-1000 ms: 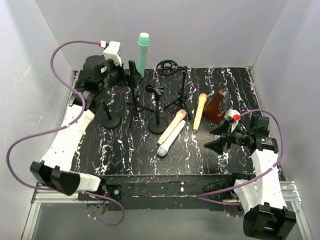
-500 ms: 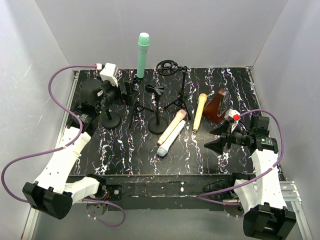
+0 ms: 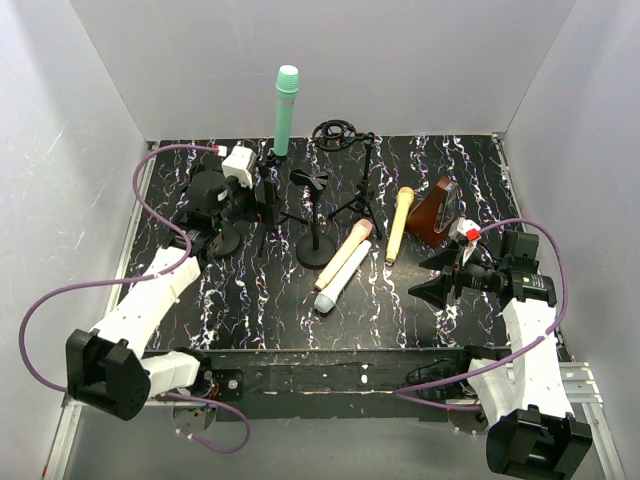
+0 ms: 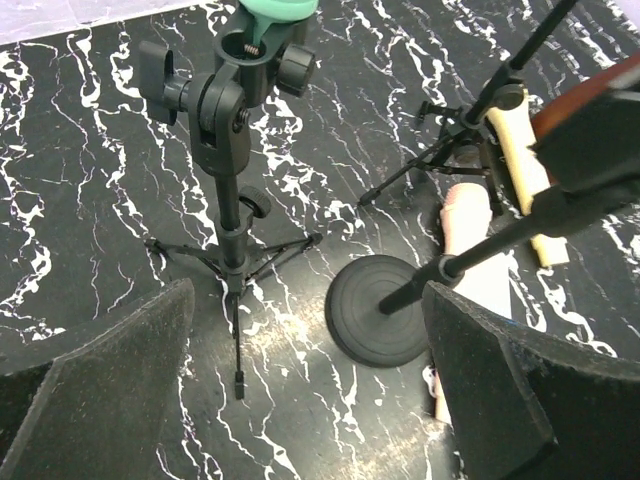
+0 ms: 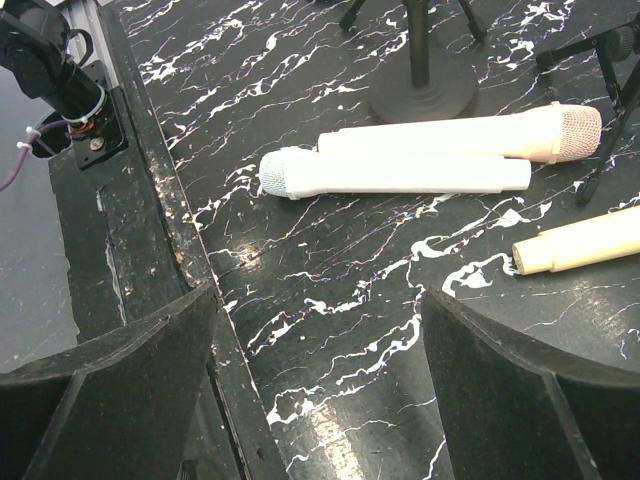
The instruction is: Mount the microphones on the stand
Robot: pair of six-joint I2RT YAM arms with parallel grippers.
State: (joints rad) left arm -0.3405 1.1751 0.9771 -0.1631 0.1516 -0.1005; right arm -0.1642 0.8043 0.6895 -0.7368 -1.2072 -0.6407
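Observation:
The mint green microphone (image 3: 287, 105) stands upright, clipped on a tripod stand (image 3: 268, 205) at the back; its base and the clip show in the left wrist view (image 4: 270, 12). The peach-pink microphone (image 3: 347, 252), white microphone (image 3: 340, 286) and yellow microphone (image 3: 400, 224) lie on the table. My left gripper (image 3: 260, 195) is open and empty, just left of the tripod stand (image 4: 232, 262). My right gripper (image 3: 437, 278) is open and empty, right of the lying microphones. The right wrist view shows the white (image 5: 395, 176), pink (image 5: 470, 134) and yellow (image 5: 580, 240) ones.
A round-base stand (image 3: 315, 246) is at the middle and another (image 3: 222, 240) to the left. A tripod stand (image 3: 360, 200) with a ring mount (image 3: 335, 133) is at the back. A brown wedge (image 3: 437, 210) sits at the right. Grey walls enclose the table.
My left arm has swung from the back left corner nearer and lower, bringing its gripper beside the tripod stand. The right arm and the microphones have not moved.

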